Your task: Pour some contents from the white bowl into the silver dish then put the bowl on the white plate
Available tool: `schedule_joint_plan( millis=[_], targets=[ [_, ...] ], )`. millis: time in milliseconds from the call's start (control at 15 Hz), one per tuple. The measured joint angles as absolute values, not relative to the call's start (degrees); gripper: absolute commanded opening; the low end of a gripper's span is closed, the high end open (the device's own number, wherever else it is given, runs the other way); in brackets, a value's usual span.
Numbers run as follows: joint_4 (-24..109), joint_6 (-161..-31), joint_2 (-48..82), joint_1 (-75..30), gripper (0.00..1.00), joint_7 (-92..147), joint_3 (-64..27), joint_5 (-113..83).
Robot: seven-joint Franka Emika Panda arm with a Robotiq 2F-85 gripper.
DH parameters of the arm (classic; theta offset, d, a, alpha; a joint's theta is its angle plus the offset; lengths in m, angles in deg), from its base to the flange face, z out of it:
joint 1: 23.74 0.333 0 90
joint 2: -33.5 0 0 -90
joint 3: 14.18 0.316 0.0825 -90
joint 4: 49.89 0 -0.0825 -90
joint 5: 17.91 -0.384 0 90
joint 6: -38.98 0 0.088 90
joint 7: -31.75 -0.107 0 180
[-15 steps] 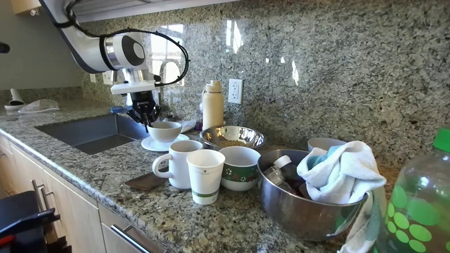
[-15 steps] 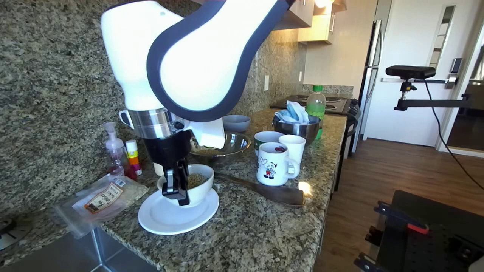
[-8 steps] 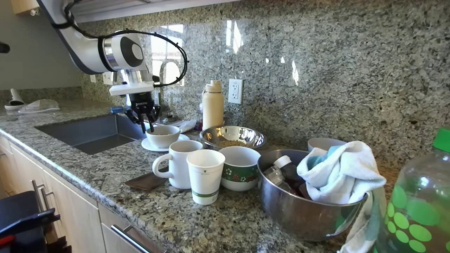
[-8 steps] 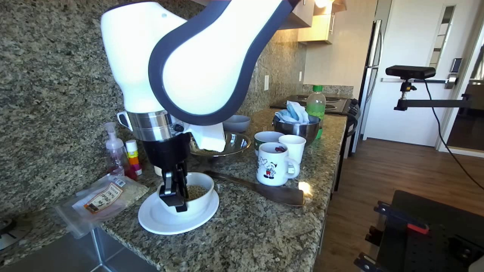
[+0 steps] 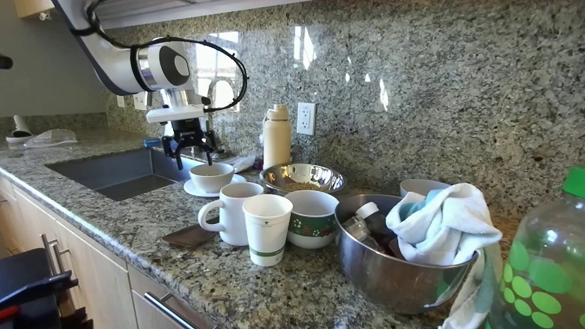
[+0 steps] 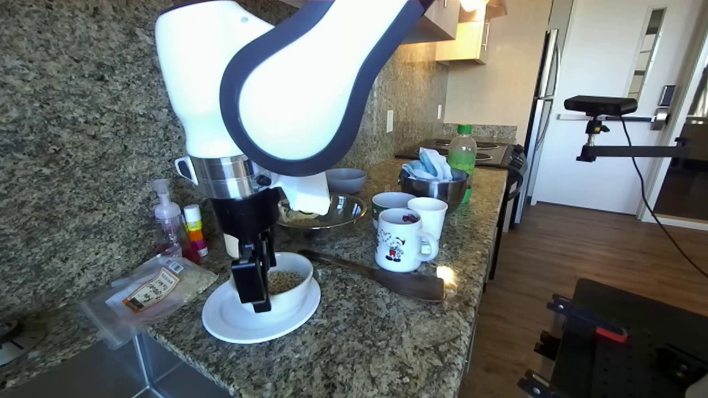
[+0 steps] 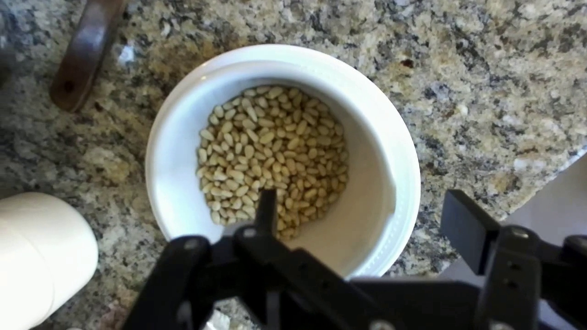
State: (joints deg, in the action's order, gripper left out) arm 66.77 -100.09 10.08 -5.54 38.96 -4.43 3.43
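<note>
The white bowl (image 5: 212,180) stands upright on the white plate (image 6: 235,322), off the plate's centre. Small pale kernels (image 7: 270,146) lie inside the bowl. Just above the bowl, my gripper (image 5: 195,164) is open, its fingers wide apart and holding nothing. In the wrist view, one fingertip (image 7: 267,206) overlaps the kernels, while the opposite finger pad (image 7: 467,224) appears past the plate's rim. Farther along the counter, the silver dish (image 5: 332,179) holds similar kernels at its bottom. Part of that dish is behind the arm in an exterior view.
A wooden utensil (image 6: 398,283) lies beside the plate. Close by are a handled mug (image 5: 235,219), a paper cup (image 5: 268,233), a green-banded bowl (image 5: 313,228) and a large steel bowl (image 5: 393,283) with a towel. The sink (image 5: 123,176) borders the plate's side; a tan bottle (image 5: 277,141) stands behind.
A second ago my gripper was shut on the bowl's rim, the bowl slightly raised and tilted. The bowl came down onto the plate, the fingers spread wide, and the gripper rose a little.
</note>
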Motion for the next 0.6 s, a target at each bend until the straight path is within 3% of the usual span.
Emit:
schedule_joint_plan(
  millis=[600],
  targets=[
    [66.1,-96.5,15.1,-16.0,1.0,63.5,1.1,-15.7]
  ],
)
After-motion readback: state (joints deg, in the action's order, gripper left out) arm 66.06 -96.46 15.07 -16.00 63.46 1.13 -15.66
